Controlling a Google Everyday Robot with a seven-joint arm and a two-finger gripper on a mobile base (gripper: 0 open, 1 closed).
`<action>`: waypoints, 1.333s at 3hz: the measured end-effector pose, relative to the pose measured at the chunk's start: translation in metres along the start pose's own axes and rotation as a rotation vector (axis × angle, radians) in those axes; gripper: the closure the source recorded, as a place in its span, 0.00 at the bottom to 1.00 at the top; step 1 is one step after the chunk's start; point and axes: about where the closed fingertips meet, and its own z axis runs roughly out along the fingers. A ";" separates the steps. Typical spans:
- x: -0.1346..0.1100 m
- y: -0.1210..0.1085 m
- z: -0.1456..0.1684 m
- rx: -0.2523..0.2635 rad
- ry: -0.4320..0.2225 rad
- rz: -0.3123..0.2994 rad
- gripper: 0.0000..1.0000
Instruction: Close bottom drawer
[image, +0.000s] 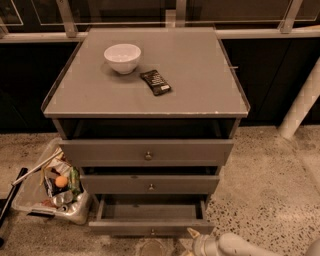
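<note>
The bottom drawer stands pulled out at lower centre of the frame. My gripper is at lower right, just beside its front panel; open or closed, I can't tell. It looks stiff, light and empty, so I'd push flat near the knob.

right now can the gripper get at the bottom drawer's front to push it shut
Probably yes. The gripper is low, just in front of the bottom drawer, near the right end of its front panel, and nothing visible lies between them.
</note>
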 end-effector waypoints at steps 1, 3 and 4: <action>-0.014 -0.035 0.017 0.013 -0.021 -0.017 0.41; -0.038 -0.100 0.024 0.095 0.013 -0.058 0.89; -0.038 -0.100 0.024 0.095 0.013 -0.058 0.85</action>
